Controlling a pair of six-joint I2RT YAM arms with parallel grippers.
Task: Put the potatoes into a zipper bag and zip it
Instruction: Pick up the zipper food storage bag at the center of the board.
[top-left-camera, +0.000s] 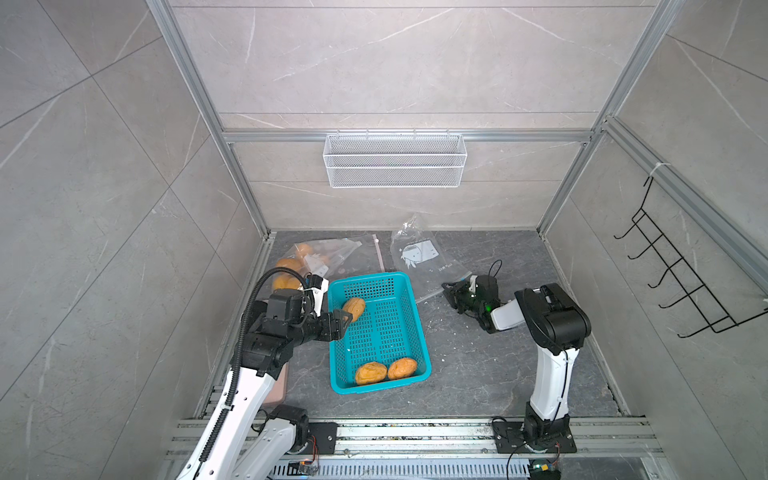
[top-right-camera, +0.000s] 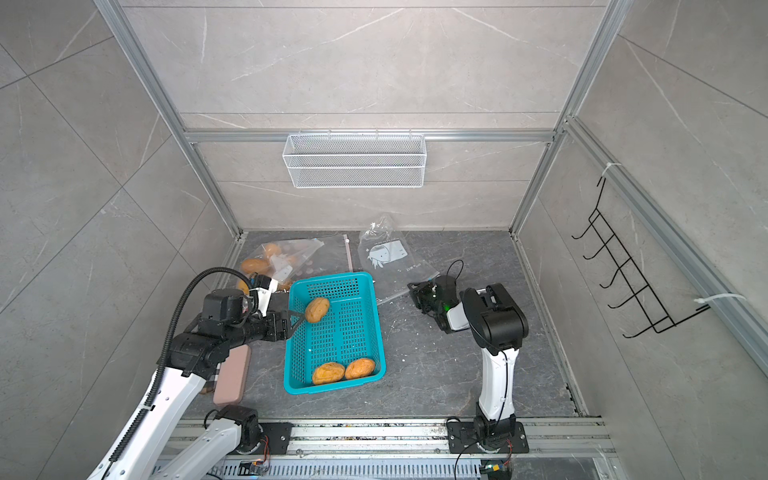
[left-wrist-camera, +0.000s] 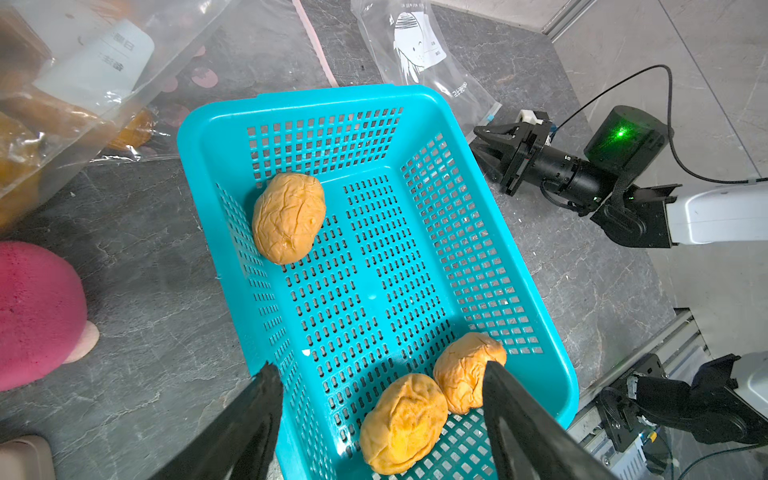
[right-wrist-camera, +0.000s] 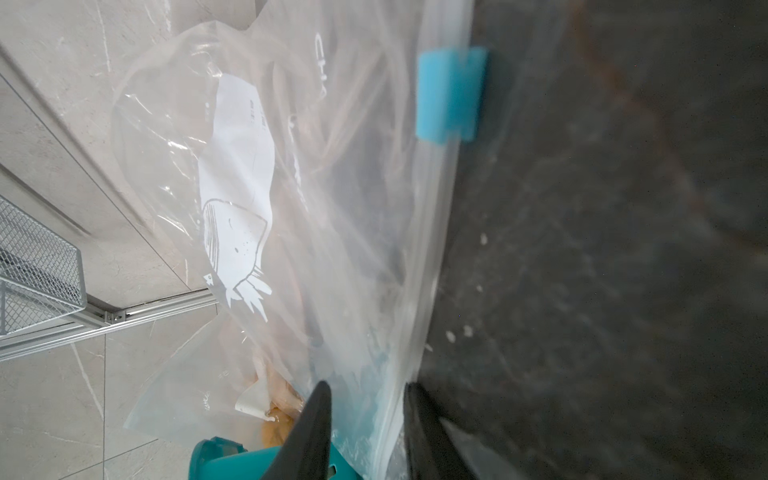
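Left gripper (left-wrist-camera: 380, 370): jaws wide apart, nothing between them, raised over the side of the teal basket (left-wrist-camera: 299, 97). One finger is at the rim, the other above the basket's inside. Lone potato (left-wrist-camera: 289, 218) lies in the basket ahead of and below the fingertips, against the wall on the rim finger's side, untouched. Potato pair (left-wrist-camera: 403, 424), touching each other, sits in the basket corner on the inner finger's side, lower than it. Filled bag (top-left-camera: 340, 253) lies on the table beyond the left wrist, outside the basket, with bagged potatoes (top-left-camera: 287, 264) showing orange through the film. Right gripper (right-wrist-camera: 368, 388): low at the table, jaws a little apart, the zip edge of the whale-print bag (right-wrist-camera: 249, 187) running between them. Whether either pad touches the film, cannot tell. Blue slider (right-wrist-camera: 451, 95) sits farther along that edge, well ahead of the fingertips. The wrist view shows nothing inside this bag.
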